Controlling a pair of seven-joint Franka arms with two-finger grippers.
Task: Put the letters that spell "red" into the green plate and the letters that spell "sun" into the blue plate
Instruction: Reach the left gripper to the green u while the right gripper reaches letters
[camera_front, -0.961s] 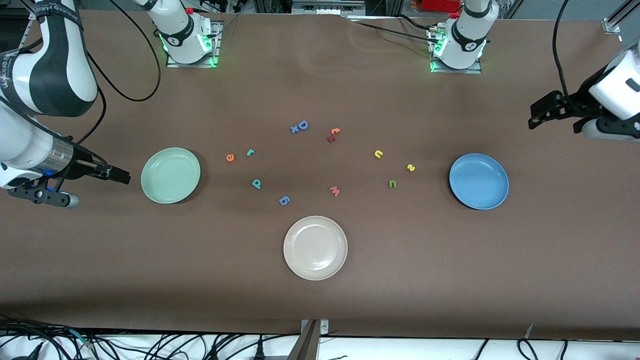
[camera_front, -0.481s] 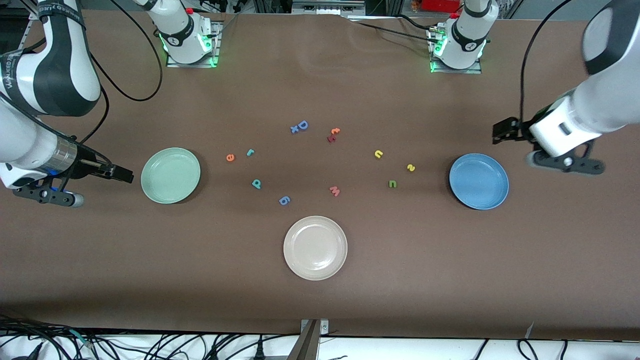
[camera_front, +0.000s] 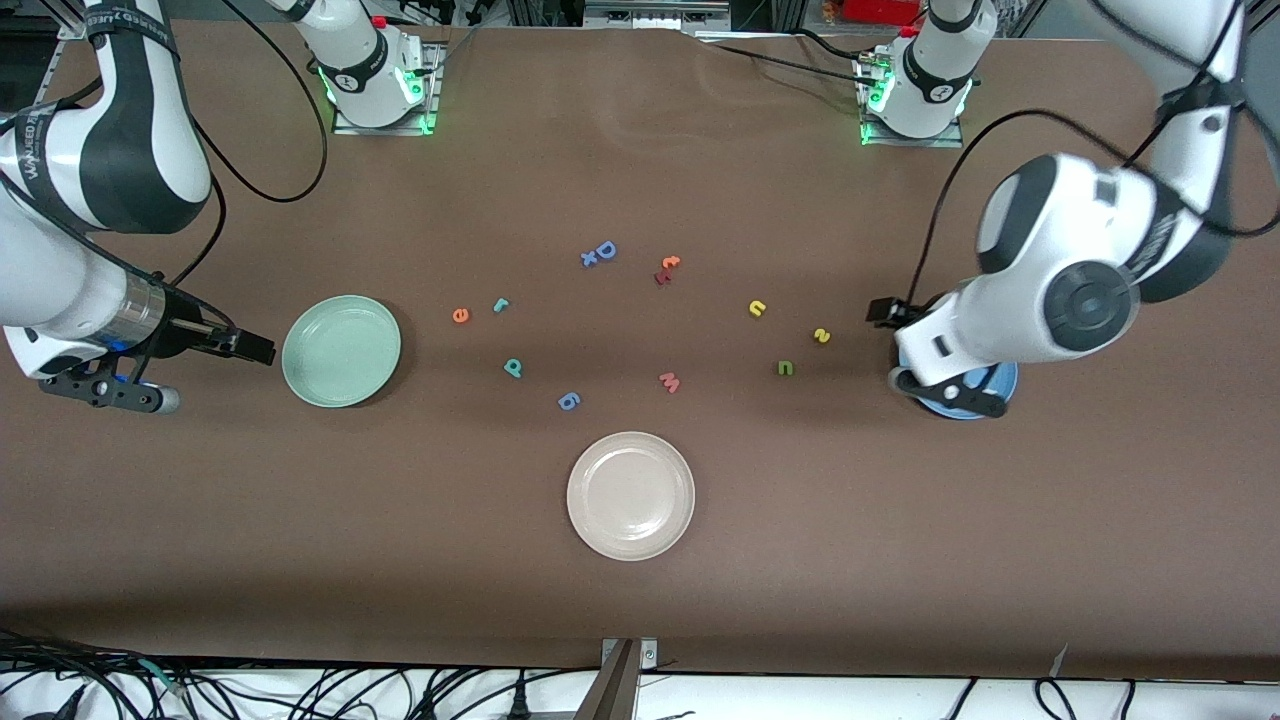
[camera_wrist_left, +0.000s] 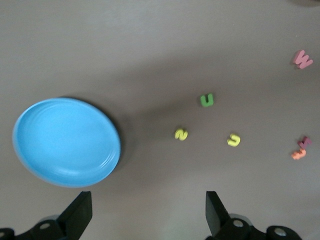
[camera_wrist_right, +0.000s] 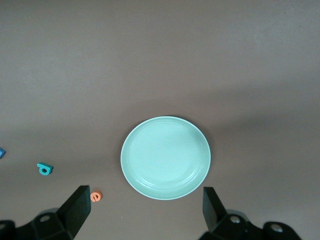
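Letters lie scattered across the middle of your table, none of them in a plate yet. Your orange "e" and teal "r" sit side by side but apart, nearest the green plate, with the teal "d" a little nearer the front camera than they are. Toward the left arm's end you have the yellow "u", the yellow "s" and the green "n", all well apart from one another, with the "s" closest to the blue plate. That plate is mostly covered in the front view by the left arm, whose left gripper hangs over the plate's rim on the letters' side with its jaws spread wide and nothing between them; its wrist view shows the plate whole and bare. Your right gripper hovers just beside the green plate, on the side toward the right arm's end, jaws likewise wide apart and empty. Between the two groups lie a blue "D", a red and orange pair, a pink "w" and a blue "6", and a cream plate sits nearest the front camera.
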